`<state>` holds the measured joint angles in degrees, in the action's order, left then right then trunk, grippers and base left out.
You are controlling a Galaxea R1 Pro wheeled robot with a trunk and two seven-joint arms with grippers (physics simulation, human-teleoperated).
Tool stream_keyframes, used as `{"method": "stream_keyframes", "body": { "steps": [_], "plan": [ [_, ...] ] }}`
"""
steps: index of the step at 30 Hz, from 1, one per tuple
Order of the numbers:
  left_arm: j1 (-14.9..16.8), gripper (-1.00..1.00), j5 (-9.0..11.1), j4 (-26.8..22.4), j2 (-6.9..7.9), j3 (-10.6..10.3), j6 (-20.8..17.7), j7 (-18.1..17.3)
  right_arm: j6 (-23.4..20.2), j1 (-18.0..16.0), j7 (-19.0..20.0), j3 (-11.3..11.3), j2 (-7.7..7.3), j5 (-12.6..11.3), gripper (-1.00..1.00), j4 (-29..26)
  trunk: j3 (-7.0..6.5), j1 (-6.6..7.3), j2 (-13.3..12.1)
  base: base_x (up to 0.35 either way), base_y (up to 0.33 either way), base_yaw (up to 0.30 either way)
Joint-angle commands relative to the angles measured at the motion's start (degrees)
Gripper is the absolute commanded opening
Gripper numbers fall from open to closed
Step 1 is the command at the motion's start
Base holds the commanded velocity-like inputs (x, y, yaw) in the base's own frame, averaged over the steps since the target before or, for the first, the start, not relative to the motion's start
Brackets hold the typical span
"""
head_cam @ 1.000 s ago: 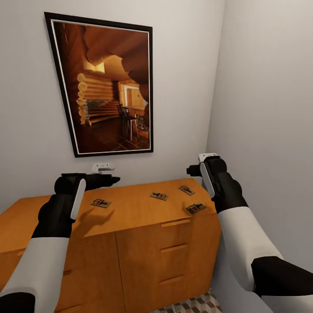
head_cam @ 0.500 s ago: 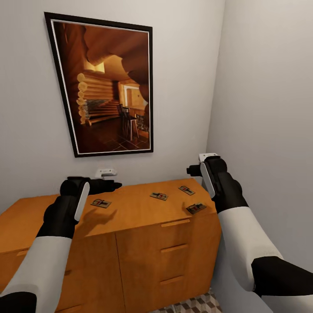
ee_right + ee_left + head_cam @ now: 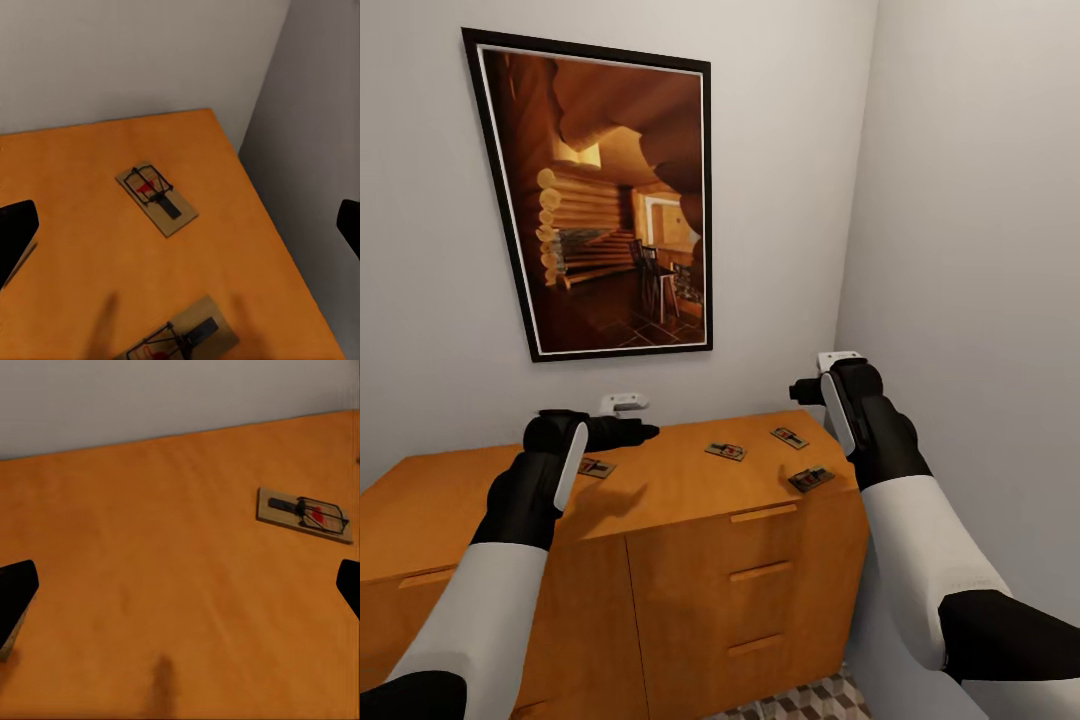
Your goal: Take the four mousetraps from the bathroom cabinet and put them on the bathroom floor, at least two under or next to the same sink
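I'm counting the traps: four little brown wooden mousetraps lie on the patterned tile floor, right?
Not quite. The four small brown wooden mousetraps lie on top of the orange-brown wooden cabinet, not the floor, as the head view shows.

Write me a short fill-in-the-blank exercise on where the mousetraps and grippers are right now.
1. ____ mousetraps lie on top of the cabinet.
2. Both grippers hang over the cabinet with their jaws ____: left gripper, right gripper.
3. The framed picture hangs on the wall ____ the cabinet.
4. The mousetrap partly hidden by the left gripper is the one farthest to the ____ in the head view.

Missing words: four; open; above; left
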<state>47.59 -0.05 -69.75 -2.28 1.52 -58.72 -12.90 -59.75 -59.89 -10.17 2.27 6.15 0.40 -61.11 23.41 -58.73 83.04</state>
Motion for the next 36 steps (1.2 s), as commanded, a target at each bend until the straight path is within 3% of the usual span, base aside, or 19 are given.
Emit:
{"method": "stream_keyframes", "body": {
  "steps": [1,16,26,36],
  "plan": [
    [0.0,1.0,-0.1,0.0,-0.33,0.0,-0.3,-0.1,-0.3,0.0,-0.1,0.1,-0.04,0.0,1.0,-0.1,0.07,0.0,0.0,0.0,0.0,0.0],
    [0.0,1.0,-0.2,1.1,-3.33,-4.3,0.0,0.2,-0.3,-1.2,-0.1,-0.1,-1.22,0.0,1.0,-5.0,0.07,0.0,0.0,0.0,0.0,0.0],
    [0.0,1.0,-0.2,0.8,-3.72,-5.0,0.1,0.2,-0.3,-1.6,-0.1,0.1,-1.25,-0.3,1.0,-10.1,0.05,0.0,0.0,0.0,0.0,-0.006],
    [0.0,1.0,-0.1,0.9,-3.89,-5.2,0.1,0.2,-0.3,-1.6,-0.1,0.2,-1.2,-0.3,1.0,-11.9,-0.26,0.0,0.0,0.0,0.0,-0.125]
  ]
}}
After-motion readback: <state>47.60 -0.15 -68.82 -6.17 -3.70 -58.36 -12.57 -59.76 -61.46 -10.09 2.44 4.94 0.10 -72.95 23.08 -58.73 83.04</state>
